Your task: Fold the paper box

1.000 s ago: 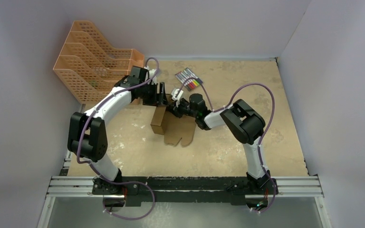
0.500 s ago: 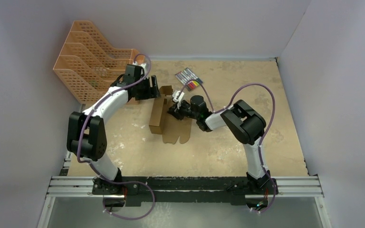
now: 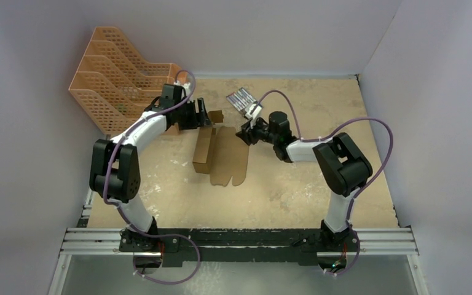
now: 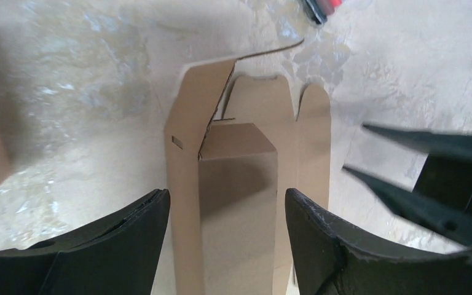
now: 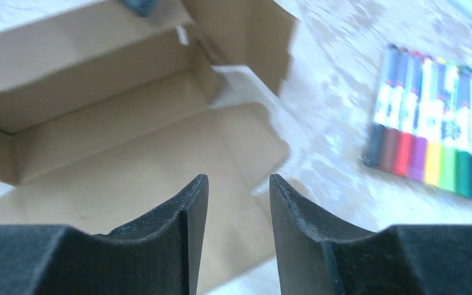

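Observation:
The paper box (image 3: 221,157) is plain brown cardboard, half folded: one long wall stands on its left side and flat flaps with rounded tabs lie to the right. It shows in the left wrist view (image 4: 236,178) and the right wrist view (image 5: 117,147). My left gripper (image 3: 201,114) is open and empty at the box's far end, above it (image 4: 227,209). My right gripper (image 3: 244,133) is open and empty just off the box's far right edge (image 5: 238,190).
An orange mesh file rack (image 3: 120,77) stands at the back left, close to the left arm. A pack of coloured markers (image 3: 243,98) lies behind the right gripper and shows in the right wrist view (image 5: 430,129). Walls close in the table on three sides.
My right gripper has drawn back to the right, off the cardboard. The flaps now lie flatter. My left gripper has pulled back slightly toward the rack.

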`<state>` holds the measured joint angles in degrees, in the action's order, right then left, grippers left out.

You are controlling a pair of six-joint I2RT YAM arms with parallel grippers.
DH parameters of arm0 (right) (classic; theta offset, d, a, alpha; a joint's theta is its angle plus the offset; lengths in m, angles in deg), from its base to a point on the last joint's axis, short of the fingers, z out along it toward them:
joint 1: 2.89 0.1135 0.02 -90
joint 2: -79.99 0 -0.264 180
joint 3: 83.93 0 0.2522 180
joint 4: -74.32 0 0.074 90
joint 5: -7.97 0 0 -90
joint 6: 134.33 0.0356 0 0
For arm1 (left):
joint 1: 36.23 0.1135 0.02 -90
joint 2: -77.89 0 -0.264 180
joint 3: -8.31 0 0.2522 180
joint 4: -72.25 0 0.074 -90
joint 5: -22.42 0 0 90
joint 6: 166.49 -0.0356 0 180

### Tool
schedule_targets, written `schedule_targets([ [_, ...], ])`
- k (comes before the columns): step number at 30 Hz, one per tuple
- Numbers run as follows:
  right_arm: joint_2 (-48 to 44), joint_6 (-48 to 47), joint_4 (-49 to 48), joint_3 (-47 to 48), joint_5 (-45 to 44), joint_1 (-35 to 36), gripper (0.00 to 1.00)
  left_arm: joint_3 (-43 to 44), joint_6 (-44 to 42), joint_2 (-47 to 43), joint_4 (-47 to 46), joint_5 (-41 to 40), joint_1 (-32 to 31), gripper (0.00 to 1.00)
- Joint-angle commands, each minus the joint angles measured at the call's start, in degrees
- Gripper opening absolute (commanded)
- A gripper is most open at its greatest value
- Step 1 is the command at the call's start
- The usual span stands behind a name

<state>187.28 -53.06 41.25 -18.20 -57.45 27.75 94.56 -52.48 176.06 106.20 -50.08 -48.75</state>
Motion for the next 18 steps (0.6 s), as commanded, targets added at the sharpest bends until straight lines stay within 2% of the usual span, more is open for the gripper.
schedule_targets([
  [1, -2.5, -1.4, 4.7, 1.4, 4.8, -5.0, 0.47, 0.4, -0.4, 2.4, -1.2, 7.3, 0.1, 0.69],
  [11, 0.8, -5.9, 10.5, 10.1, 10.0, -5.9, 0.49, 1.3, -2.7, 4.0, -0.3, 15.1, -2.1, 0.66],
  [18, 4.4, -7.8, 13.7, 16.6, 13.4, -5.9, 0.49, 2.5, -5.0, 4.8, 2.8, 16.1, -3.5, 0.65],
])
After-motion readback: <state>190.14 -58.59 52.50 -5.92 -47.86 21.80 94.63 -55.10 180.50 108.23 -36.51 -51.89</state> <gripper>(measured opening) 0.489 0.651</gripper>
